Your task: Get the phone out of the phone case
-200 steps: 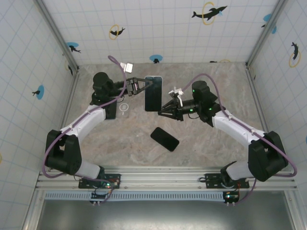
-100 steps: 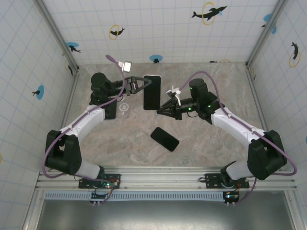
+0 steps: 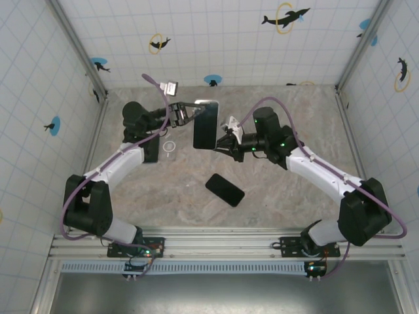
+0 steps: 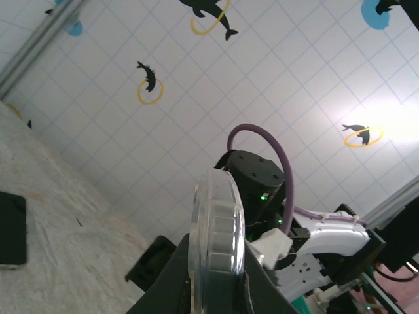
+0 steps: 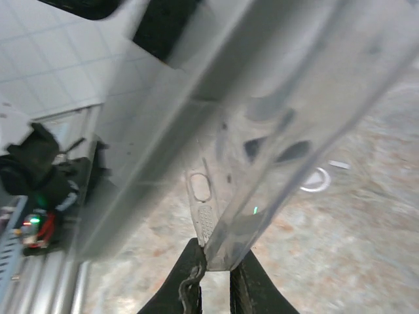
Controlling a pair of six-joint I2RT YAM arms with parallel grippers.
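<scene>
- Top external view: the left fingers [image 3: 188, 112] are pinched on the upper left edge of the phone case [image 3: 205, 125]. The case is held up above the far middle of the counter [image 3: 281, 196].
- Same view: the right fingers [image 3: 226, 142] are closed on the case's lower right corner, so both arms grip one case from opposite sides.
- Same view: another phone [image 3: 224, 190] lies flat and dark on the counter, nearer the arm bases, well apart from the case and slanted. A small white ring [image 3: 170, 146] lies on the counter to the left of the case.
- Left wrist view: the left fingers [image 4: 186, 275] press on the clear phone case [image 4: 216, 222], seen edge-on and standing upright between them. The right arm [image 4: 258, 183] sits just behind it. Another phone [image 4: 11, 229] lies on the counter [image 4: 59, 216] at the left edge of the view.
- Right wrist view: the right fingers [image 5: 190, 275] pinch a corner of the phone case [image 5: 262, 144]. The case is transparent, and the counter [image 5: 340, 261] and the ring [image 5: 319, 180] show beyond it, blurred.
</scene>
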